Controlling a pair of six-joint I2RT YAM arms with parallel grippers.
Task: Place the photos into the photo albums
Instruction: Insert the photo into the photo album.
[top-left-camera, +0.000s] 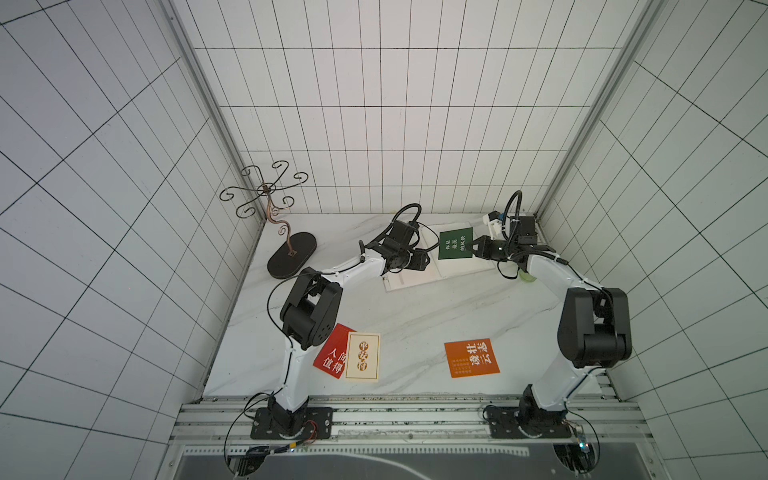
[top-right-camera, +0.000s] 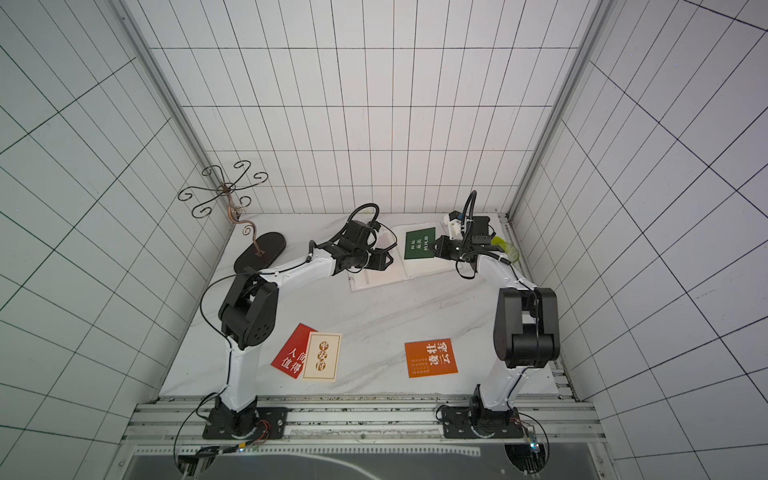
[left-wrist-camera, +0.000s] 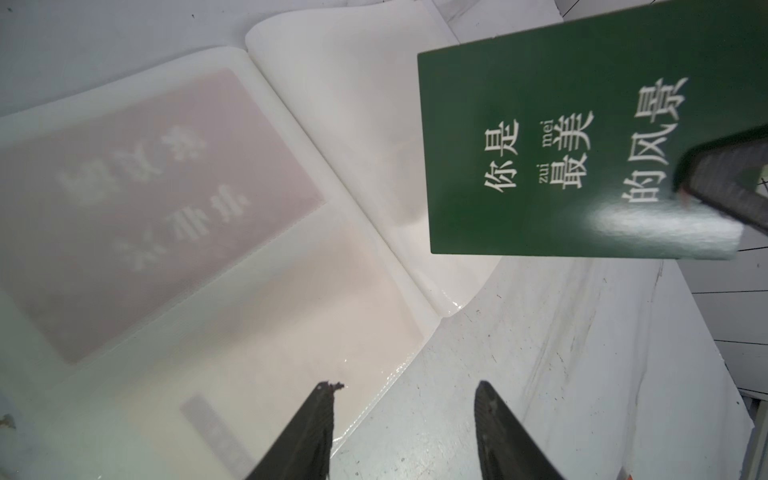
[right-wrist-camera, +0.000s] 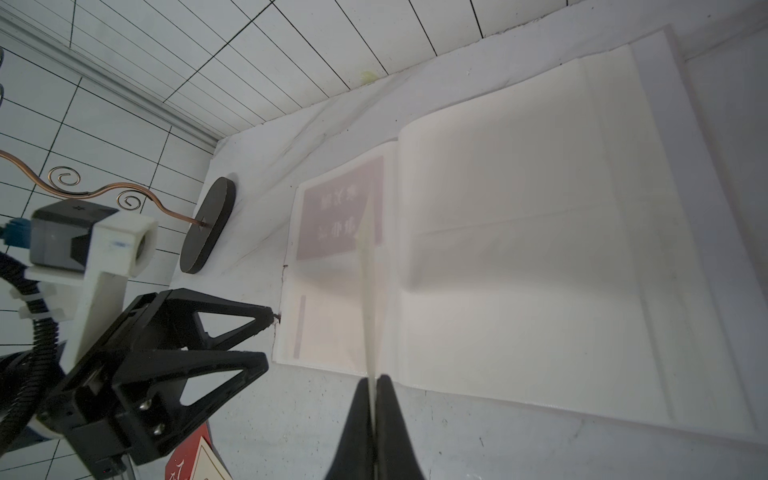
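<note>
right tool (top-left-camera: 473, 249) clenched on one edge of dark green card (top-left-camera: 456, 245), card held over right page of open album (top-left-camera: 415, 279) at far side of table (top-left-camera: 415, 316); left tool (left-wrist-camera: 405, 390) released, jaws apart at left page's edge, nothing held. Step looks like sleeving the card: bring free edge flat to pocket mouth, push slow, thin card could buckle. Album: one pinkish card (left-wrist-camera: 145, 199) shows through left-page sleeve, right page looks empty. Red card (top-left-camera: 332, 353) under cream card (top-left-camera: 363, 356), orange card (top-left-camera: 471, 358) apart, all on table, not yet in
</note>
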